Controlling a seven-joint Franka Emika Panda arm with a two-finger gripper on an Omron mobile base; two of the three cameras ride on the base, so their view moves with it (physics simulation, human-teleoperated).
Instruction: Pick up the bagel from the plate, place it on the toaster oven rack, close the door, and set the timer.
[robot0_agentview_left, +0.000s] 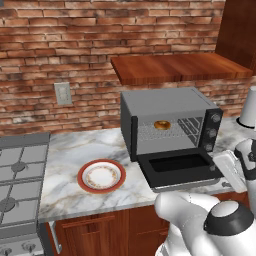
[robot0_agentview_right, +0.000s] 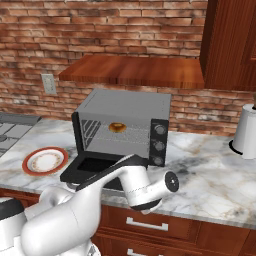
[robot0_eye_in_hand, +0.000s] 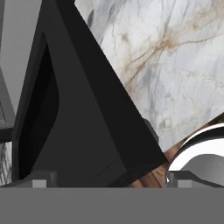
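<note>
My gripper is spread wide with nothing in it, low beside the toaster oven's dropped door. My worry is the lift: catch the door off-centre near its corner and the fingers may skid off the edge, or the oven may shove back on the marble counter. The bagel sits inside on the toaster oven rack. The plate, left of the oven, holds nothing.

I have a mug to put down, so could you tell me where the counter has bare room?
Bare marble lies between the plate and the stove, and a wide stretch runs from the toaster oven to the paper towel roll. In front of the oven it is crowded: the door hangs open there.
</note>
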